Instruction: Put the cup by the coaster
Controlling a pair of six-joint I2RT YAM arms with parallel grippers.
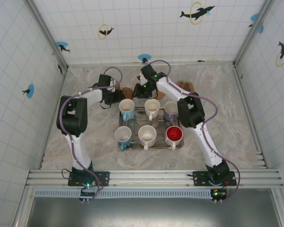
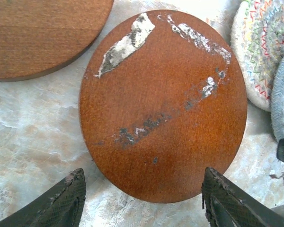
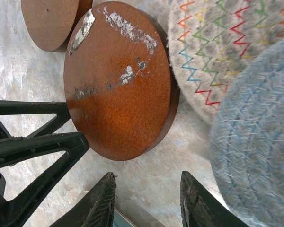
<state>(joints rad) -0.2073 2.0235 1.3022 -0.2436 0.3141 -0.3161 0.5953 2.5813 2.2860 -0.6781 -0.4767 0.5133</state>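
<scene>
Six cups stand in a wire tray (image 1: pixel 135 124) mid-table, among them a white and blue cup (image 1: pixel 127 108), a purple cup (image 1: pixel 171 109) and a cup that is red inside (image 1: pixel 174 135). Neither gripper holds one. A round wooden coaster (image 2: pixel 163 104) with white scuffs lies flat on the marble behind the tray. My left gripper (image 2: pixel 146 201) is open, its fingertips flanking the coaster's near edge just above the table. My right gripper (image 3: pixel 148 191) is open over bare marble beside the same coaster (image 3: pixel 118 80), with the left gripper's black fingers (image 3: pixel 33 151) close by.
A second wooden coaster (image 2: pixel 42 33) lies to one side. A white woven coaster with coloured zigzags (image 3: pixel 217 52) and a blue-grey woven coaster (image 3: pixel 255 156) lie on the other. More coasters (image 1: pixel 184 86) sit at the back right. Tiled walls enclose the table.
</scene>
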